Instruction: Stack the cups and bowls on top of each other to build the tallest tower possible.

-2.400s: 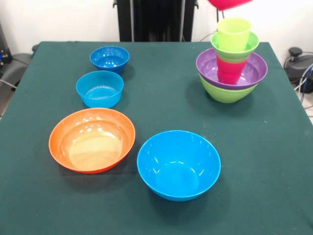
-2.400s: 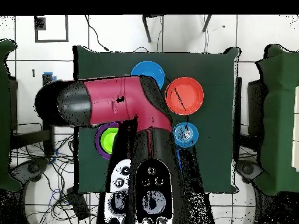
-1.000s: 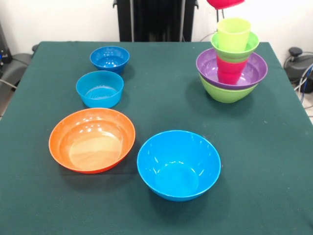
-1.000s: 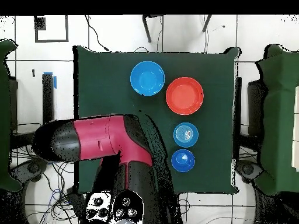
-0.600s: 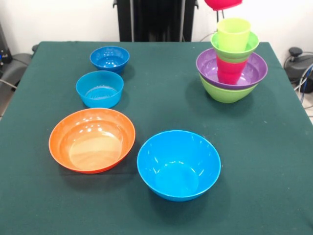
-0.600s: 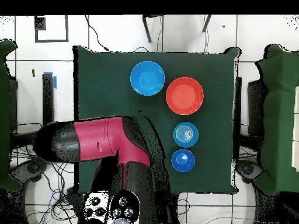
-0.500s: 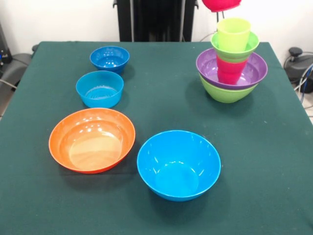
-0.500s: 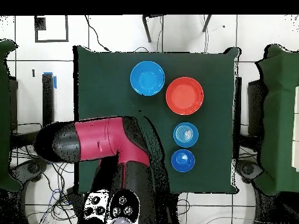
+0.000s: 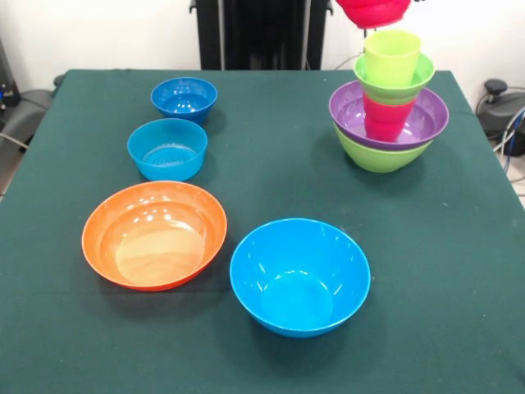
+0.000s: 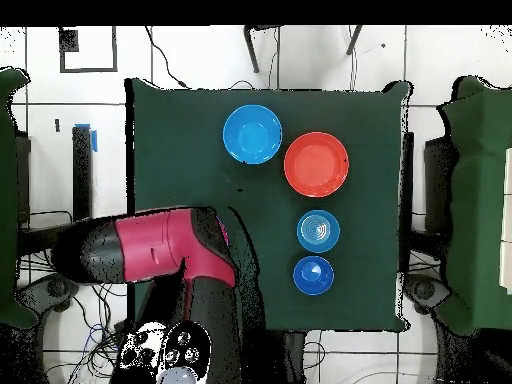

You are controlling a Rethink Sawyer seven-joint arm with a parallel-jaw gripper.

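Observation:
The tower stands at the right in the front view: a large lime-green bowl holds a purple bowl, a red cup, a small lime-green bowl and a lime-green cup on top. A small pink-red bowl hangs in the air just above that cup, cut off by the top edge. The gripper holding it is above the picture's edge. In the overhead view the red and black arm covers the tower and the gripper.
Left of the tower sit a small dark blue bowl, a small light blue bowl, a large orange bowl and a large light blue bowl. All stand on the green table.
The pink-red bowl has come down a little toward the lime-green cup. In the overhead view the arm has swung over the tower and shifted slightly left.

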